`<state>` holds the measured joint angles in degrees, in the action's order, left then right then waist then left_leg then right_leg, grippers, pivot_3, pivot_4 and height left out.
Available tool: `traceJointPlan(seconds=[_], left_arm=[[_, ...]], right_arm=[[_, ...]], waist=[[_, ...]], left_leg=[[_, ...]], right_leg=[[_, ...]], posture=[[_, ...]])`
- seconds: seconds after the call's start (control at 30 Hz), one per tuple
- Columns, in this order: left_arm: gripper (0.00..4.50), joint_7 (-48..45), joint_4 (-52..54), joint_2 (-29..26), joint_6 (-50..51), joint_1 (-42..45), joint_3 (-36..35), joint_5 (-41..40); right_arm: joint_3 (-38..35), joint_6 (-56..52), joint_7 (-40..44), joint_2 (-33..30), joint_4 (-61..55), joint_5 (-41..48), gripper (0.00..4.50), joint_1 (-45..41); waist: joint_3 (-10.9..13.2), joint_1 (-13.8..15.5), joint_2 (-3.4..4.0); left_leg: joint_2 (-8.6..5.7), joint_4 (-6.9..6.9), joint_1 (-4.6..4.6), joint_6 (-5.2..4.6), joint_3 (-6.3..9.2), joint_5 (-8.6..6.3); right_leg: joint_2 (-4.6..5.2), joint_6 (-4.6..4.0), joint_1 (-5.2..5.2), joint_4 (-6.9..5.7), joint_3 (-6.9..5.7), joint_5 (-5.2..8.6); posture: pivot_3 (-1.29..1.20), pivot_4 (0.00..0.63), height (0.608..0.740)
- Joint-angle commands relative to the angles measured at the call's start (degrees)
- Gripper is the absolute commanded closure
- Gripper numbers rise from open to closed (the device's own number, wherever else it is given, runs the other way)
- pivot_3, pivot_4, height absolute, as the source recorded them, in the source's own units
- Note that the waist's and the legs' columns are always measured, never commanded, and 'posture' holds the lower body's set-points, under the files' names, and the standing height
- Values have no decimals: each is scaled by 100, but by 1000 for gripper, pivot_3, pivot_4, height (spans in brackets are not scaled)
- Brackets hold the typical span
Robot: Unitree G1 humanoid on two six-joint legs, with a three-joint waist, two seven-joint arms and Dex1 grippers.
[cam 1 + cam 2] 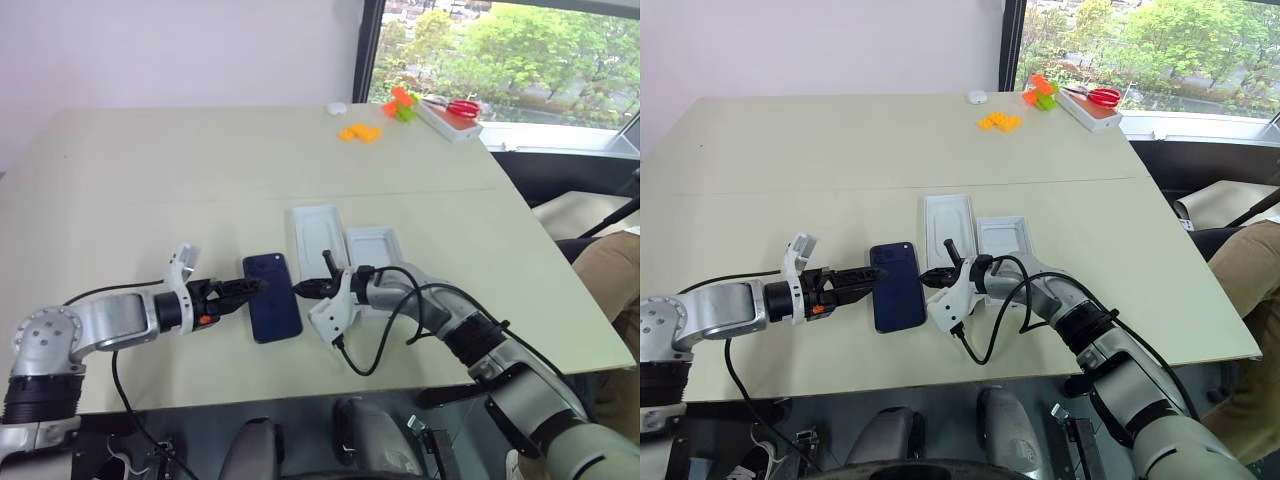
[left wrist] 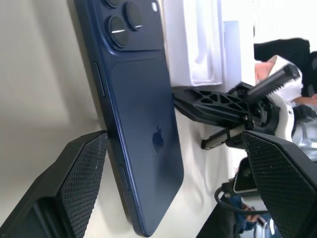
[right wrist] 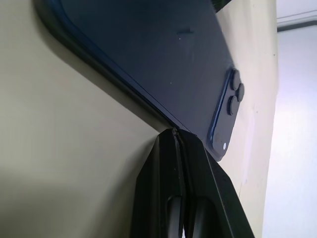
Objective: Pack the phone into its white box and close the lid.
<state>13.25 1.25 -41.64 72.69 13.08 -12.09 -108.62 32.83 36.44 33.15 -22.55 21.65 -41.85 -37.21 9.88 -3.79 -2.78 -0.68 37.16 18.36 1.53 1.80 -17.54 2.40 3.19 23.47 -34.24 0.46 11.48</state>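
The right gripper [image 1: 300, 289] had its fingers pressed together into a single wedge, holding nothing, with the tip set against the phone's long right edge; the right wrist view showed that tip right at the edge, where the phone met the counter. The left gripper [image 1: 250, 287] came in from the opposite side with its fingers spread wide. In the left wrist view one finger [image 2: 79, 173] sat at the phone's left edge and the other stood beyond the right edge, so the phone lay between them, though I could not tell whether either pad was actually touching it.

The phone [image 1: 272, 297] lay on the counter [image 1: 150, 180] back up, camera cluster at the far end, its long axis running away from the robot and so crosswise to both grippers. The two arms were about equally close to it, one on each long side.

Just beyond the right gripper lay the white box [image 1: 315, 232], and beside it the lid [image 1: 375, 250], both open side up, roughly parallel to the phone and empty.

Judging from this, the right wedge was placed to brace or pry the edge while the left fingers closed across the phone's width; the carry to the box would then be short, forward and right.
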Motion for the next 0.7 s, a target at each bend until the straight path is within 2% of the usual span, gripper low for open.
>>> traceJointPlan(seconds=[0.03, 0.13, 0.23, 0.37, 0.53, 0.7], left_arm=[[0, -427, 366, 175, -75, 152, 85, -438], [0, -693, 518, 221, -127, 231, 17, -438], [0, -270, 622, 219, -319, 406, 202, -438], [0, -361, 633, 189, -331, 90, 368, -438], [0, -342, 687, 0, -372, -46, 512, -438], [0, -306, 448, -159, -453, -195, 408, -438]], right_arm=[[359, 50, -23, 254, 29, -41, 4438, 123], [362, 58, -6, 256, 32, -21, 4438, 127], [357, 57, 23, 267, 50, 12, 4438, 121], [303, 26, 71, 267, -9, 63, 4438, 132], [267, 5, 93, 224, -38, 124, 4438, 154], [253, -12, 110, 172, -86, 169, 4438, 172]], waist=[[1, 1, 1], [3, 2, 4], [2, 34, -2], [3, -64, -8], [8, -4, -7], [19, 0, 11]], left_leg=[[0, -1, 0, 0, 0, 0], [0, -2, 0, 0, 2, 0], [0, -4, 3, 1, 6, 0], [9, -28, 5, 2, -14, -2], [52, -45, 30, 3, -3, 1], [54, -58, 43, 2, -5, 1]], right_leg=[[0, 0, -1, 2, 0, 0], [0, 0, -1, 4, -2, 0], [1, 1, -2, 9, -9, 0], [-3, 1, -2, 13, 3, 1], [-71, -28, 57, 8, 6, 0], [-84, -49, 86, 4, 8, -2]], posture=[[0, 150, 740], [0, 150, 740], [0, 150, 740], [0, 150, 740], [0, 150, 740], [0, 150, 740]])
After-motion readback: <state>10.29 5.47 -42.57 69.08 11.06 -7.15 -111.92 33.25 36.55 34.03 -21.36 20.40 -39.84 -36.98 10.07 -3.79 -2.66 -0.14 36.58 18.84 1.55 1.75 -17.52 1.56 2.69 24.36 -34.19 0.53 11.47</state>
